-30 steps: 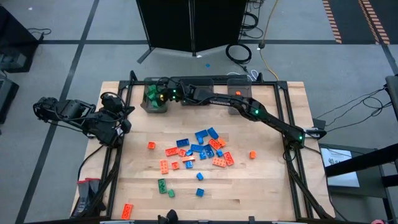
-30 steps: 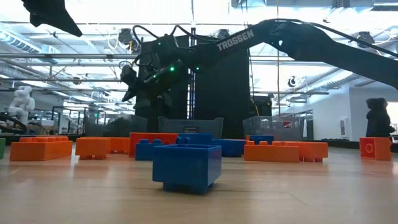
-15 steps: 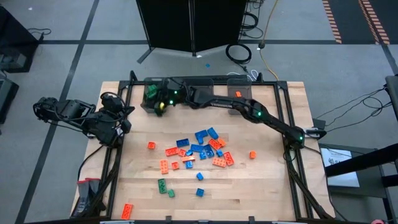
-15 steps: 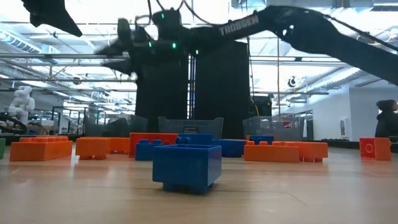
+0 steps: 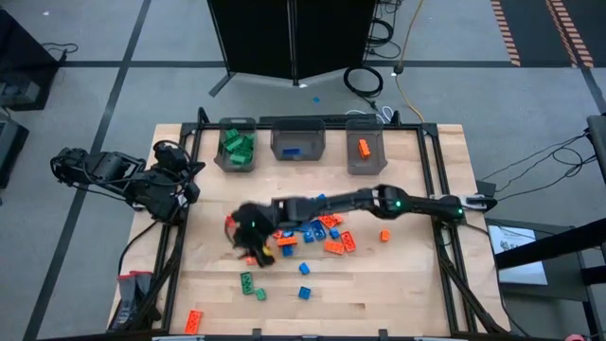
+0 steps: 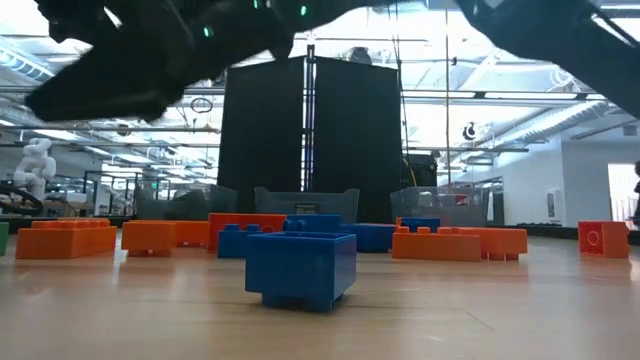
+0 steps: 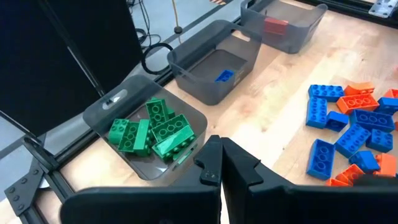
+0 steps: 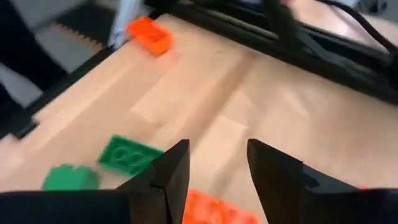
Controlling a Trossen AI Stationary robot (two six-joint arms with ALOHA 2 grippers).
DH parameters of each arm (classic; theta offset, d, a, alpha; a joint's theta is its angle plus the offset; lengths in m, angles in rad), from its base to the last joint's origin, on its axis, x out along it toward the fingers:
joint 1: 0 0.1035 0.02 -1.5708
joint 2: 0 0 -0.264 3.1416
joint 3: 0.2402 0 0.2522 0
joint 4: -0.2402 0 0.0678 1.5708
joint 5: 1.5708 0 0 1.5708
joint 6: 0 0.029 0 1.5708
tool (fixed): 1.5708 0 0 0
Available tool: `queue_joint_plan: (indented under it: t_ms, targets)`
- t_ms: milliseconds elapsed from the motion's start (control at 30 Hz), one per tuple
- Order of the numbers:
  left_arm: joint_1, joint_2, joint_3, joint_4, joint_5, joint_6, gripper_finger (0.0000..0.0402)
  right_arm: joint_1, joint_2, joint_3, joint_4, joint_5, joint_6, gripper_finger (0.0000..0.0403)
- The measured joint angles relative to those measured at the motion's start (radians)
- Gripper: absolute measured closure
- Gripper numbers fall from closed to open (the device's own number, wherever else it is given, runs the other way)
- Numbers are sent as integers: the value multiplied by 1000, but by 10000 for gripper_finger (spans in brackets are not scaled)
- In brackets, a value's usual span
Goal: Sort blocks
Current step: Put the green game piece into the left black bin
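3 grey bins are lined up along the far edge of the table (image 5: pixel 417 284): the left bin (image 5: pixel 237 148) is loaded with green blocks (image 7: pixel 152 132), the middle bin (image 5: pixel 298 142) holds 1 blue block (image 7: pixel 224 76), and the right bin (image 5: pixel 364 148) holds 1 orange-red block (image 5: pixel 364 147). Most of the remaining blocks are scattered over the middle of the table, where a cluster of blue and orange-red blocks (image 5: pixel 322 232) is seen. 2 green blocks (image 5: pixel 250 284) lie nearer the front edge, with 2 blue blocks (image 5: pixel 304 292) beside them and 1 orange-red block (image 5: pixel 194 320) close to the front left corner.

The right arm is stretched low across the table, and the right gripper (image 5: pixel 248 235) is placed over the left end of the cluster. It is blurred from above, but in the right wrist view its fingers (image 8: pixel 174 171) are seen apart with nothing between them, above bare wood next to an orange-red block (image 8: pixel 214 208) and a green block (image 8: pixel 129 155).

The left gripper (image 7: pixel 221 163) is parked at the table's left edge, its fingers apparently pressed together and empty.
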Motion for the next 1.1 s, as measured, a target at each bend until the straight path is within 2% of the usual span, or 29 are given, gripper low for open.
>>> queue_joint_plan:
  t_ms: [267, 400, 500, 667, 767, 900, 1100]
  targets:
    - [0, 0, 0, 0, 11, -24, 402, 25, 0, 0, -23, 28, -109, 248]
    - [0, 0, 0, 0, 21, -52, 402, 51, 0, 0, -92, 23, -233, 243]
    - [0, 0, 0, 1, 37, -79, 402, 68, 0, 0, -153, 34, -349, 221]
    - [0, 0, 0, 1, 65, -80, 402, 108, 0, 0, -171, 163, -627, 169]
    - [0, 0, 0, 1, 65, -81, 402, 133, 0, 0, -143, 198, -777, 142]
    - [0, 0, 0, 1, 65, -100, 402, 139, 10, 0, -93, 206, -790, 130]
    - [0, 1, 0, 3, 76, -135, 402, 144, 55, 1, 14, 214, -802, 138]
